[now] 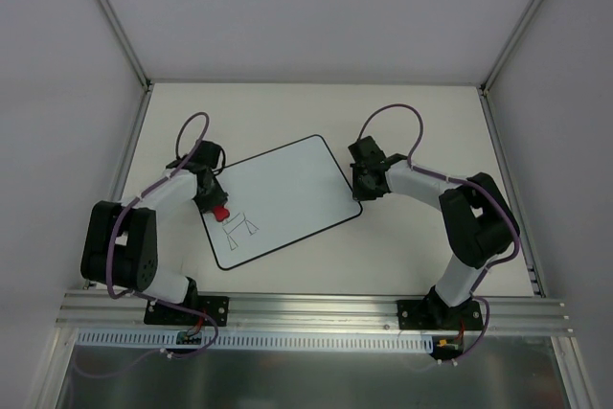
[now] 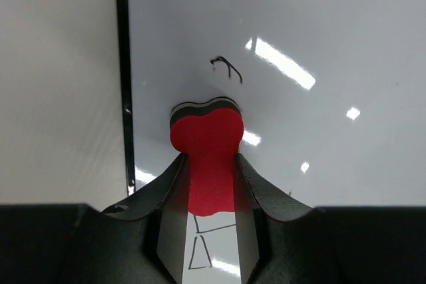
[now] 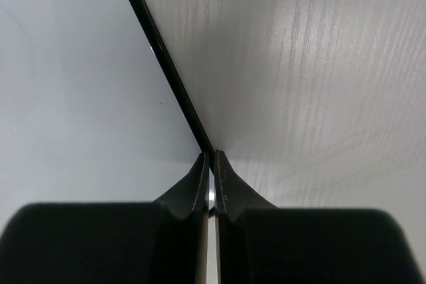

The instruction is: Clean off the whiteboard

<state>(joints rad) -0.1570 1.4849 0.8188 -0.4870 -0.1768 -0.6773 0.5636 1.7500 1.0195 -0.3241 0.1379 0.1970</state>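
The whiteboard (image 1: 283, 200) lies tilted on the table, white with a thin black border, and carries black line sketches (image 1: 239, 228) near its lower left. My left gripper (image 1: 219, 210) is shut on a red bone-shaped eraser (image 2: 206, 144), whose head rests on the board (image 2: 319, 131) just inside its left border; a small black mark (image 2: 226, 68) lies ahead of it and more lines (image 2: 198, 251) behind it. My right gripper (image 1: 358, 186) is shut, fingertips (image 3: 212, 159) together on the board's black right edge (image 3: 160, 54), nothing between them.
Grey enclosure walls and metal posts (image 1: 110, 16) surround the pale table (image 1: 421, 122). An aluminium rail (image 1: 316, 311) with both arm bases runs along the near edge.
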